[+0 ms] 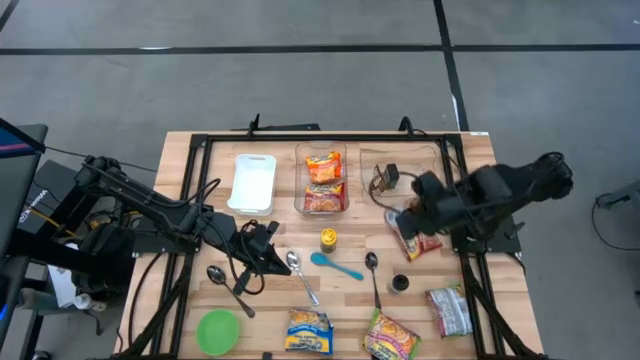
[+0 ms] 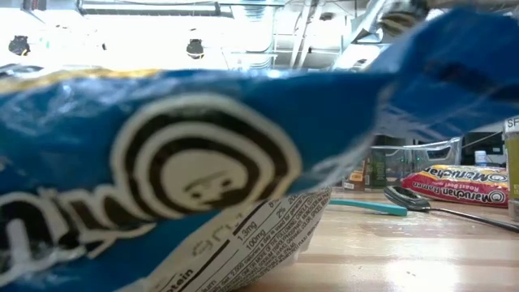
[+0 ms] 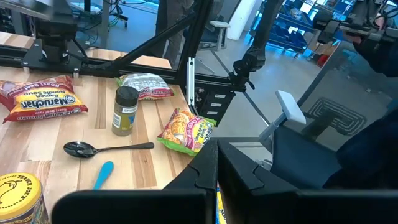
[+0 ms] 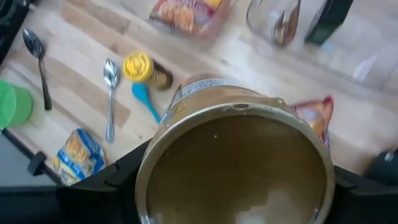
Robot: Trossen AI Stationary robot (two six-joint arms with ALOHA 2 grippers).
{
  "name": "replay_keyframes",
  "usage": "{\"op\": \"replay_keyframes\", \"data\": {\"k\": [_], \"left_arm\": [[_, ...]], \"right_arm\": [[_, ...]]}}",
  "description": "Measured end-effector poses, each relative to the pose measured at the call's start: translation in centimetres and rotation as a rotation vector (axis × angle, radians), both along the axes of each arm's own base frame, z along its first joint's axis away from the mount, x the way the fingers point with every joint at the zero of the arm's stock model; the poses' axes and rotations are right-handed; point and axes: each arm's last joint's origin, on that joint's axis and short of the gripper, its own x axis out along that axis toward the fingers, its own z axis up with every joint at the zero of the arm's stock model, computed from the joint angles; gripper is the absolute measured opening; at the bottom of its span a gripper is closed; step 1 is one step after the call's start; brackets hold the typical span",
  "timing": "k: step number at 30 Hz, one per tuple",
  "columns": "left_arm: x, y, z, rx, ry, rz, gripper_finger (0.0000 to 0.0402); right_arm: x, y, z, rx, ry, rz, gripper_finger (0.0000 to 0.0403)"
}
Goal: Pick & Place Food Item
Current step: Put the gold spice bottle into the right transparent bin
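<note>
My right gripper [image 1: 413, 212] hangs above the table's right half, shut on a gold metal can [image 4: 236, 162] with a paper label. The can fills the right wrist view and mostly hides under the hand in the high view. A red ramen packet [image 1: 425, 245] lies on the table just below it. A clear tub [image 1: 322, 180] at the back holds two ramen packets. My left gripper [image 1: 268, 252] hovers shut and empty over the table's left middle, beside a spoon [image 1: 293, 263]. My right gripper pinches the can between its two fingers [image 4: 124, 177], one on each side of the round wall [image 4: 163, 134] near the flat end that faces the wrist. The fingers slant steeply down from above. The can is lifted clear of the table.
On the table lie a white tub [image 1: 252, 183], a yellow-lidded jar [image 1: 327, 238], a teal spoon [image 1: 337, 265], a small dark jar [image 1: 400, 283], a green bowl [image 1: 218, 330] and packets [image 1: 308, 330] [image 1: 390, 338] [image 1: 450, 310] along the near edge. A blue packet [image 2: 178, 162] blocks most of the low view.
</note>
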Motion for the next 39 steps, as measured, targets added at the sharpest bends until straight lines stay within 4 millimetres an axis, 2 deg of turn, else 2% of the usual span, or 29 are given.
{"op": "replay_keyframes", "data": {"k": [10, 21, 31, 39], "left_arm": [[0.0, 0.0, 0.0, 0.0, 0.0, 0.0, 0.0], [0.0, 0.0, 0.0, 0.0, 0.0, 0.0, 0.0], [0.0, 0.0, 0.0, 0.0, 0.0, 0.0, 0.0], [0.0, 0.0, 0.0, 0.0, 0.0, 0.0, 0.0]], "right_arm": [[1.3, -5.9, 0.0, -0.031, 0.056, -0.053, 0.0272], [0.5, -11.8, -0.1, -0.028, 0.135, -0.161, 0.0272], [-0.9, -15.9, -0.6, -0.001, 0.178, -0.31, 0.0272], [-2.0, -17.9, -0.6, 0.013, 0.183, -0.379, 0.0272]]}}
